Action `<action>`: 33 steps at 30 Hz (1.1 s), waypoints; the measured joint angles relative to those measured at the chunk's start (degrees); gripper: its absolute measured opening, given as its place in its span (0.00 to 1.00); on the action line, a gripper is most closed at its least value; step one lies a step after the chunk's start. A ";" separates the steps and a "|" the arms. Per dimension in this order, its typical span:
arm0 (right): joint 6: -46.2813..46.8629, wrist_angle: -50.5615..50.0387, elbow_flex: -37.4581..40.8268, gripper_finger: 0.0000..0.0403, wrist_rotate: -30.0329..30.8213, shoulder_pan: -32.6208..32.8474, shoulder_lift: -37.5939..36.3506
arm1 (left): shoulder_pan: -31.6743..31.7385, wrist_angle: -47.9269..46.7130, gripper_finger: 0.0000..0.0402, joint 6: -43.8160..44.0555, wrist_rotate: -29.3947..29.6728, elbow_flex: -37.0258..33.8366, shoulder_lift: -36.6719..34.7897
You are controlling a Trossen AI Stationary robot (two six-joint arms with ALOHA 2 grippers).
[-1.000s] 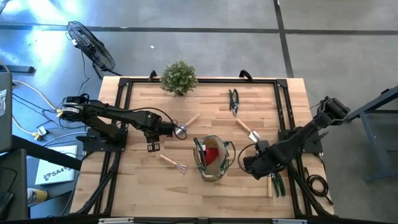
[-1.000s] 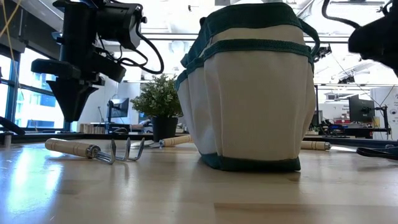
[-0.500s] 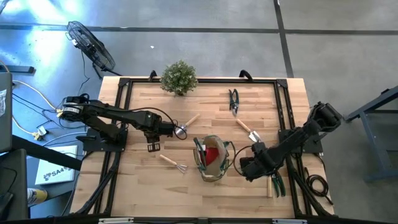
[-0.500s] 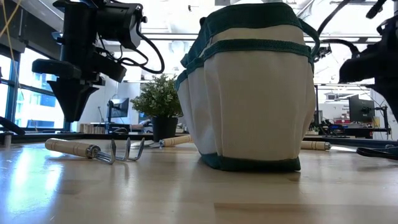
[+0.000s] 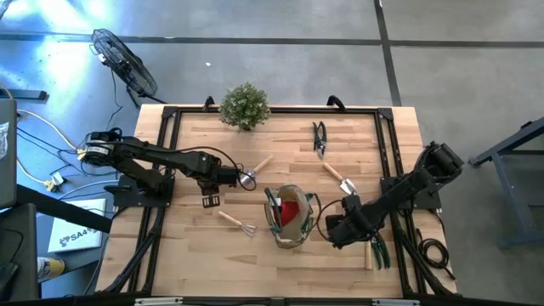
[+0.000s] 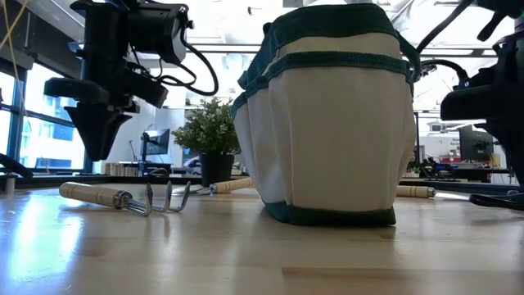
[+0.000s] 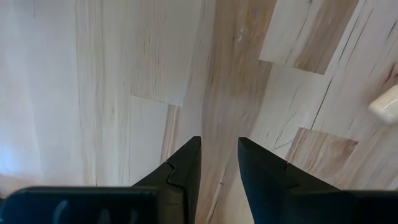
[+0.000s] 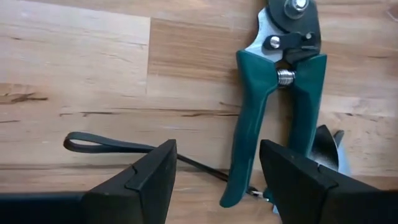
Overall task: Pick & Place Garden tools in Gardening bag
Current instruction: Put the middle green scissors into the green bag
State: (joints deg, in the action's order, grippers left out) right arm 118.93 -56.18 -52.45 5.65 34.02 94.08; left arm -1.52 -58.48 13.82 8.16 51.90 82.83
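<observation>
Pruners (image 8: 273, 106) nr table (image 5: 357, 263) edge.

Looks like a robotics lab or workshop. Butcher-block wooden table (image 5: 289, 255) bolted round with black metal framing (image 5: 167, 153), set on a bare grey concrete floor (image 5: 280, 51). Standing fan (image 5: 124, 64) and loose cables (image 5: 38, 144) on the floor beside it. Beyond the table, tall windows (image 6: 24, 123), ceiling lights, a computer monitor (image 6: 476, 144) and cluttered benches.
</observation>
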 joint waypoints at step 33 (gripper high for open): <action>1.01 0.92 0.00 0.55 -1.17 -0.07 0.11 | 0.01 0.07 0.25 0.16 -0.04 0.00 0.00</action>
State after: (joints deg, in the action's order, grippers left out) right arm 119.95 -55.27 -52.45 4.48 33.95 94.19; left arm -1.51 -58.41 13.98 8.12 51.90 82.83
